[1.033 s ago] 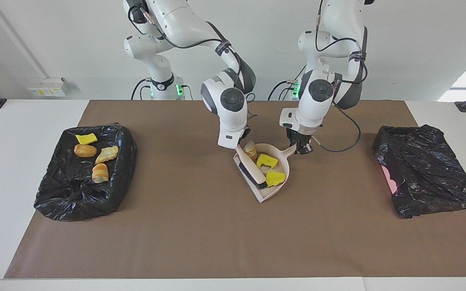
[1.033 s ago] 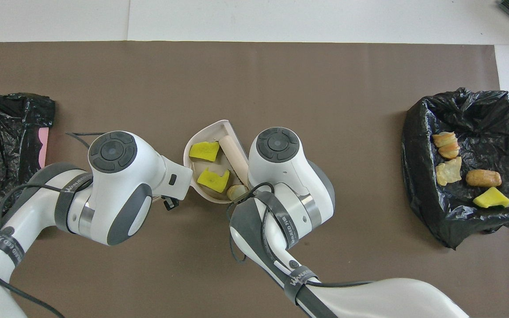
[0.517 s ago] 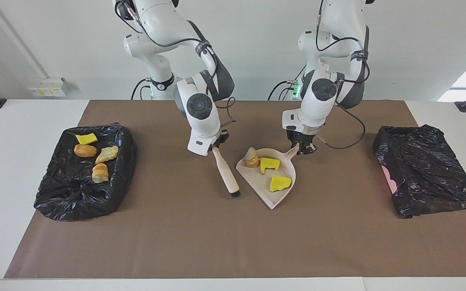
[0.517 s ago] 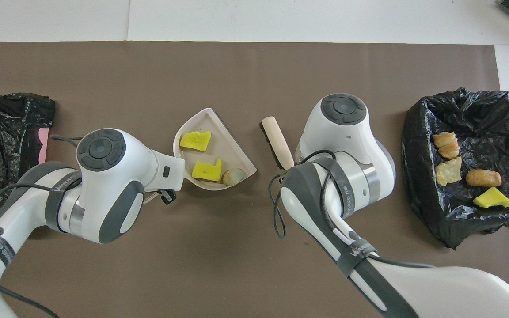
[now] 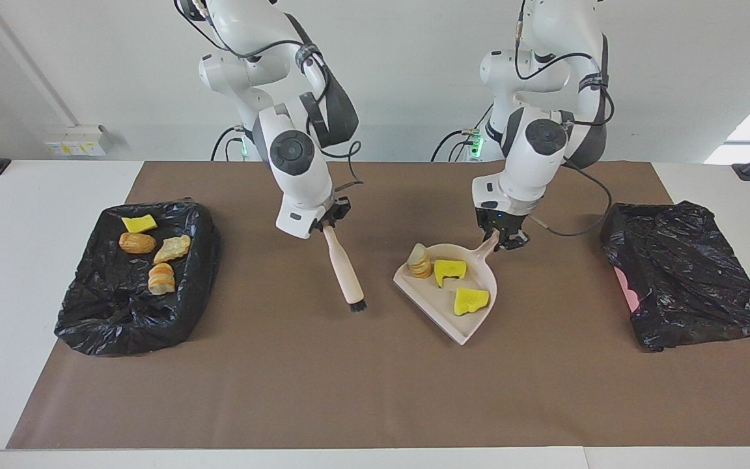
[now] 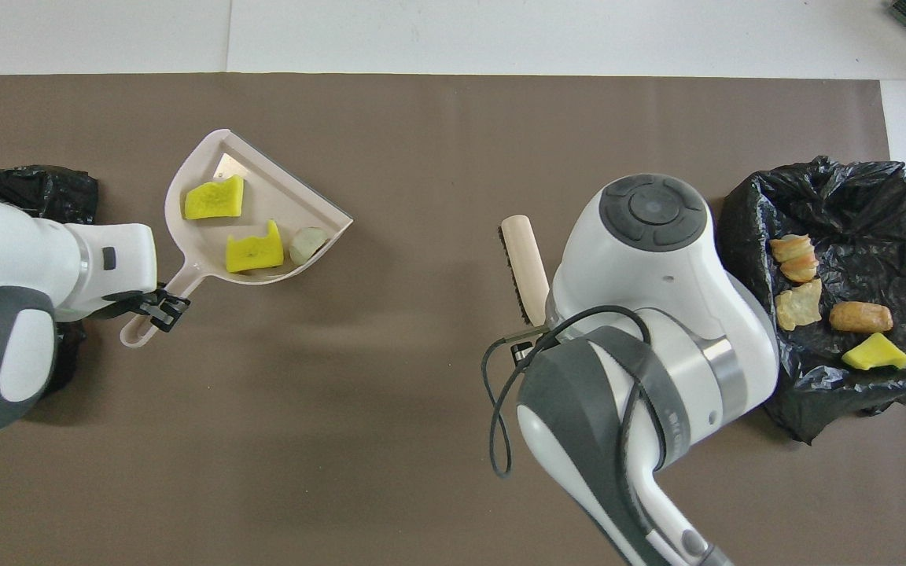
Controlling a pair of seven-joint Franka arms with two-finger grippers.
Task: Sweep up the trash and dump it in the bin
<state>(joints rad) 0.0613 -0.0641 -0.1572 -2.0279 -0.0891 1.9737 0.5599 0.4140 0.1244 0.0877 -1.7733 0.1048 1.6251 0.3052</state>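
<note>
My left gripper (image 5: 504, 240) (image 6: 156, 305) is shut on the handle of the pale pink dustpan (image 5: 432, 294) (image 6: 284, 196), which it holds over the mat's middle, toward the left arm's end. In the pan lie three pieces of trash: two yellow chunks (image 5: 450, 268) (image 5: 471, 300) and a tan bread slice (image 5: 420, 260) (image 6: 307, 244). My right gripper (image 5: 327, 223) is shut on the wooden brush (image 5: 342, 268) (image 6: 524, 263), bristles hanging down over the mat. The black-lined bin (image 5: 88, 319) (image 6: 878, 204) at the right arm's end holds several more scraps (image 5: 137, 243) (image 6: 860, 317).
A second black bag (image 5: 684, 273) (image 6: 24, 189) with a pink edge showing lies at the left arm's end. A brown mat (image 5: 323, 378) covers the table between the two bags.
The brush has come out of the dustpan and moved toward the right arm's end. The dustpan with its three scraps has been carried toward the left arm's end.
</note>
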